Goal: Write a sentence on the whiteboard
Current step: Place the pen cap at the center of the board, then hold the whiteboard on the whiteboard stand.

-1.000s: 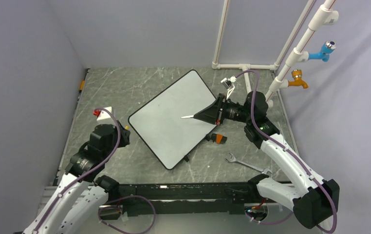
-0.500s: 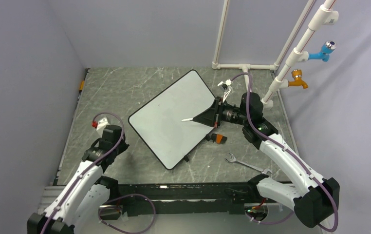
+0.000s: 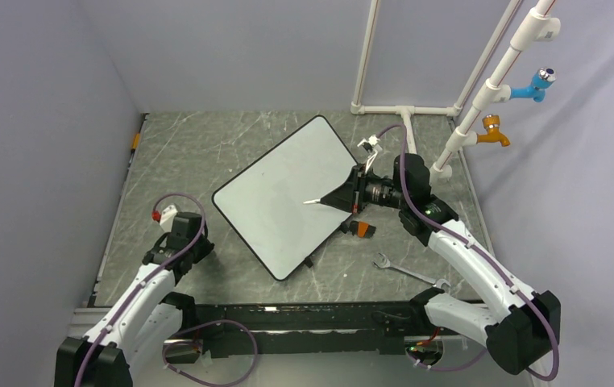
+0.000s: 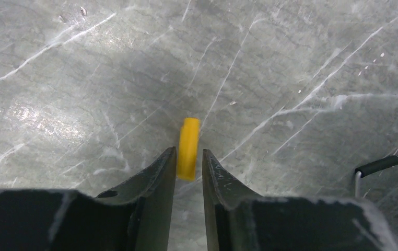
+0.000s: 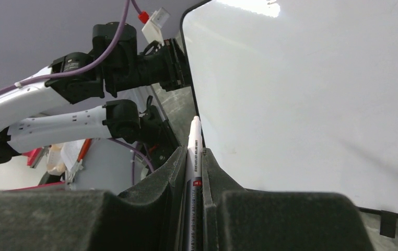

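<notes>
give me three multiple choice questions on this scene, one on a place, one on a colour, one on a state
1. Where is the wrench?
A. on the table, right of the whiteboard
B. on top of the board
C. hung on a pipe

2. What colour is the small piece at the left gripper's fingertips?
A. blue
B. green
C. yellow

3. How is the right gripper?
A. open, empty
B. shut on a white marker
C. shut on a rag

Answers:
1 A: the top view shows it on the table past the board's right side.
2 C: the left wrist view shows it yellow.
3 B: the right wrist view shows the marker clamped between the jaws.
</notes>
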`<state>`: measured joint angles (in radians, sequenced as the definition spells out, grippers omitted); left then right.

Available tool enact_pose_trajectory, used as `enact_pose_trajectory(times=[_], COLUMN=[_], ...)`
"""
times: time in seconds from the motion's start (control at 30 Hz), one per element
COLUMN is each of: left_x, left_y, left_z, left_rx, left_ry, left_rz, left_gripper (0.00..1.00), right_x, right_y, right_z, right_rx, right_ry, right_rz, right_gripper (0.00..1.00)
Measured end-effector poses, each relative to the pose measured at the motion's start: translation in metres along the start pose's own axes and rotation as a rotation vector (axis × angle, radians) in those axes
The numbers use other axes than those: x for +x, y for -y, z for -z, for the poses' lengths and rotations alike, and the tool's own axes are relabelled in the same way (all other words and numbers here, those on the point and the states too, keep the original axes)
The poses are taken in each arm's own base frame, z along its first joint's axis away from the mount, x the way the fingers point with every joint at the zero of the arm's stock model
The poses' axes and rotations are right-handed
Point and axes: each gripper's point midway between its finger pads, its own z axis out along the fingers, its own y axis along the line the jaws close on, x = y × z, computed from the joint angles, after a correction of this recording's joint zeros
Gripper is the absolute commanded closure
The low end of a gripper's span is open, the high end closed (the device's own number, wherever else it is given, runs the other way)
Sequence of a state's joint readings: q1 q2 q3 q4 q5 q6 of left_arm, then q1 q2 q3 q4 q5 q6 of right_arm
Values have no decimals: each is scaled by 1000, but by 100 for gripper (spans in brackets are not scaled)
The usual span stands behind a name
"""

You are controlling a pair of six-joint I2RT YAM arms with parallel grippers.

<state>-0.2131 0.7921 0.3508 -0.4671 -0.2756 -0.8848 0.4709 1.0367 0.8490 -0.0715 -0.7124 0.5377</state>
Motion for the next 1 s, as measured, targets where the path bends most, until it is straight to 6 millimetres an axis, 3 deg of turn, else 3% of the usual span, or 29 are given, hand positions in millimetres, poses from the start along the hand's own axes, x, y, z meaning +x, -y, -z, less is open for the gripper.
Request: enact_pose_trajectory(times=[0.33, 0.53, 0.7, 1.0], left_x=[-6, -19, -57, -139], left_y=[-2, 1, 24, 89], left_z=[2, 18, 54, 135], left_rx=[5, 32, 114, 304], left_ry=[35, 83, 172, 352], left_rz=[17, 11, -52, -272], left_gripper=[38, 20, 16, 1], right_x=[4, 7, 8, 9], right_y=[8, 13, 17, 22], right_z=[-2, -2, -1, -2], right_rx=[24, 51, 69, 98], right_ry=[-14, -22, -22, -20], right_rz=[2, 0, 4, 28], right_gripper=[100, 100, 100, 100])
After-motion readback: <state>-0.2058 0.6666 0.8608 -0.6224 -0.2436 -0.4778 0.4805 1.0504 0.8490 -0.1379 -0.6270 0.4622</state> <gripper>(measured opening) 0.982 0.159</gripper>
